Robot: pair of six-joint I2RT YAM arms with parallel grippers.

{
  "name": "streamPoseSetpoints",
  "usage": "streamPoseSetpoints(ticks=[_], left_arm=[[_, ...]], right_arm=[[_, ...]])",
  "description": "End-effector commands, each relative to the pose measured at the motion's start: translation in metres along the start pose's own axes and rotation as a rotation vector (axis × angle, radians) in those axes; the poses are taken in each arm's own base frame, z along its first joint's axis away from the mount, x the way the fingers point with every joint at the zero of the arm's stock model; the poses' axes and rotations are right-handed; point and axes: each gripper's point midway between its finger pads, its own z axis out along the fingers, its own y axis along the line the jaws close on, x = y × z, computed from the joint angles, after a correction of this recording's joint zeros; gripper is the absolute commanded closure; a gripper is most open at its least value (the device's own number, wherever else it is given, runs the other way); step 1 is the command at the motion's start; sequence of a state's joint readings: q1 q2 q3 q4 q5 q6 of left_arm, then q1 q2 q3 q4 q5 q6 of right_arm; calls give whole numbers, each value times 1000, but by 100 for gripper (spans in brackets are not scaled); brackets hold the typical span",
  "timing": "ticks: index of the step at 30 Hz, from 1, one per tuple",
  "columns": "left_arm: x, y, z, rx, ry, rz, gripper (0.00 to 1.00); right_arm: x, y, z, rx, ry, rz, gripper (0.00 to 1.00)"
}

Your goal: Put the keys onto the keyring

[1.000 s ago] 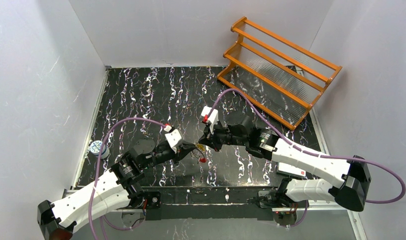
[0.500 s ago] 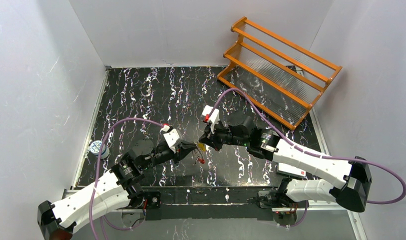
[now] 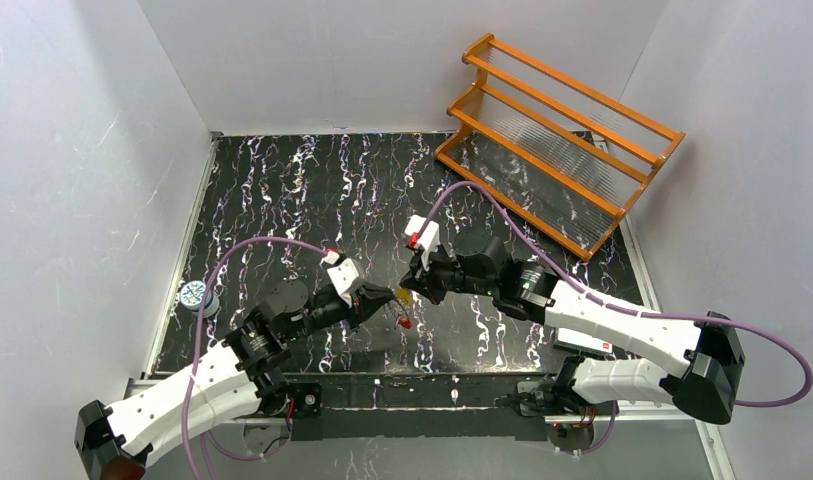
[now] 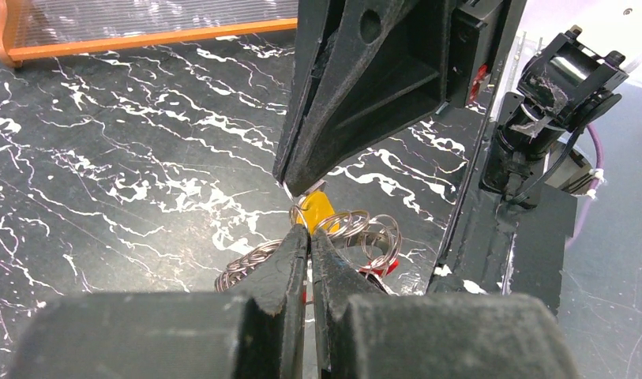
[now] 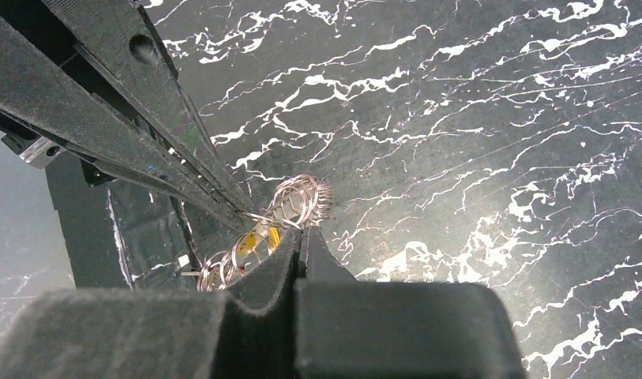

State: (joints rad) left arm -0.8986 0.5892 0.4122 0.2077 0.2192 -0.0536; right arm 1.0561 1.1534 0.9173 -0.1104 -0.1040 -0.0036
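Left gripper: we see the left gripper (image 4: 308, 235) with its two fingers pressed together, only a thin slit between the tips.
Left grip: it is pinching the wire of the keyring (image 4: 357, 229). Coils of the wire bulge out on both sides of the closed tips.
Right gripper: the right gripper (image 5: 300, 235) has its fingers squeezed flat against each other, with no gap that we can make out.
Right grip: in the left wrist view its tip comes down onto the wire of the keyring beside the brass key (image 4: 319, 212) and pinches it there.
Meeting point: the two fingertip pairs are nose to nose, nearly touching, with the brass key just between them and against the wire coils.
Keyring position: held up off the black marbled table (image 3: 282, 190), in the near middle of it, between the two arms.
Red section: the red section (image 3: 406, 322) hangs just below the left fingertips, on the near side.
Threading: we cannot tell whether the wire passes through the brass key.
Background: an orange rack (image 3: 557, 140) stands at the far right, well apart from both grippers.
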Motion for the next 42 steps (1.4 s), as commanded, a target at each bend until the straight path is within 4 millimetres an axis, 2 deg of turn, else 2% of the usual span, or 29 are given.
streamPoseSetpoints(ticks=[1,19,38,42], left_arm=[[-31,-14,-1,65,-126,-8,100],[-27,-9,0,32,-171,-93,100],[-29,-8,-3,22,-238,-160,100],[-29,-8,-3,21,-244,-167,100]], right_arm=[[7,-23,-2,110,7,-21,99],[2,-11,-8,72,-57,-33,99],[8,-8,-8,58,-58,-44,99],[7,0,-6,15,-60,-46,99]])
